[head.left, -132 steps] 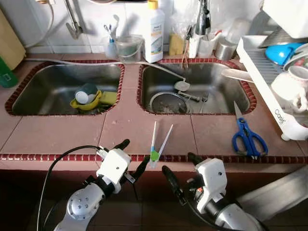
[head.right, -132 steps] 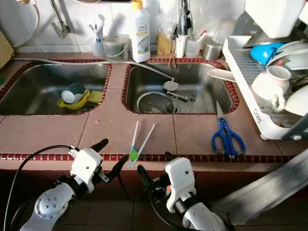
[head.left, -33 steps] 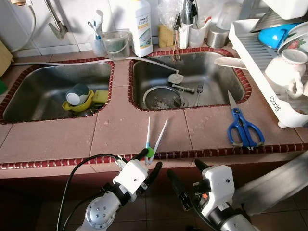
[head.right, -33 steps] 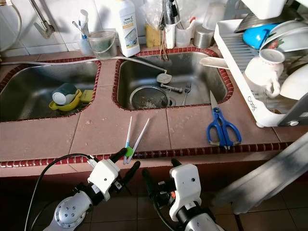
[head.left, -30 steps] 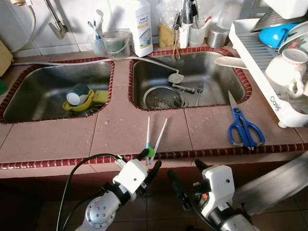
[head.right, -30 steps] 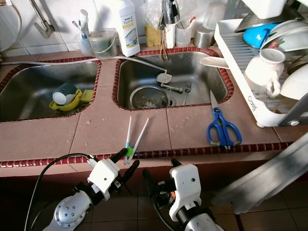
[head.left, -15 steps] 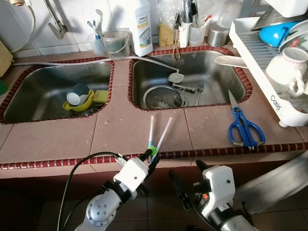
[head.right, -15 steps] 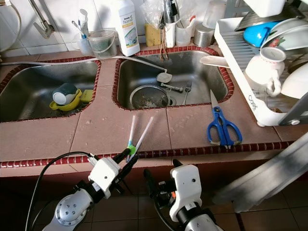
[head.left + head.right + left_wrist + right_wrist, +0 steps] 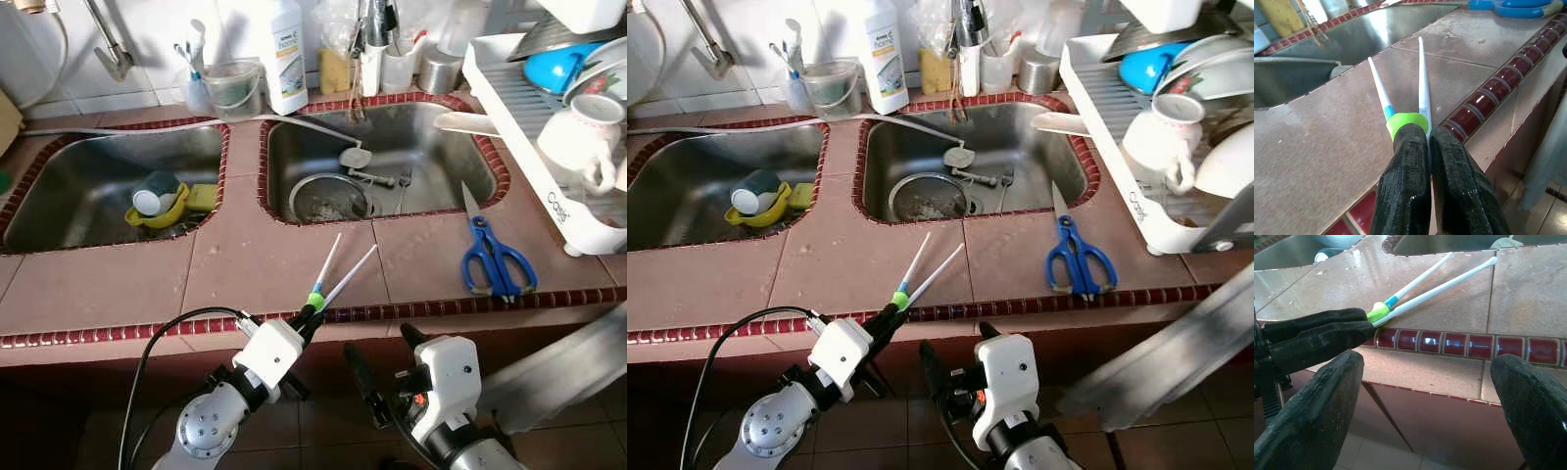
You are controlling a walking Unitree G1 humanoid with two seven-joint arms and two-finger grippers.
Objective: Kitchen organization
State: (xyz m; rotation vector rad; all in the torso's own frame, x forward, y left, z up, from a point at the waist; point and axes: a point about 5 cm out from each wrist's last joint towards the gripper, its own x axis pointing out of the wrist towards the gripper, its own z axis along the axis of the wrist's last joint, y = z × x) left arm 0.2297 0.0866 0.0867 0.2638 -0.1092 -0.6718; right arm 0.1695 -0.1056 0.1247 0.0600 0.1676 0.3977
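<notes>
Fingers of your left gripper (image 9: 1425, 142) are clamping the green hinge of the white tongs (image 9: 330, 276) at the counter's front edge (image 9: 127, 328), tips angled up. You're mid-pickup, so next you'll probably be lifting clear toward storage; your right gripper (image 9: 1425, 396) is hanging spread below.

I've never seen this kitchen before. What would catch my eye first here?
The left gripper, shut on the green end of white tongs at the counter's front edge. Next, bright blue scissors lie on the tiles in front of the right sink's right end, and a yellow bowl sits in the left sink.
</notes>
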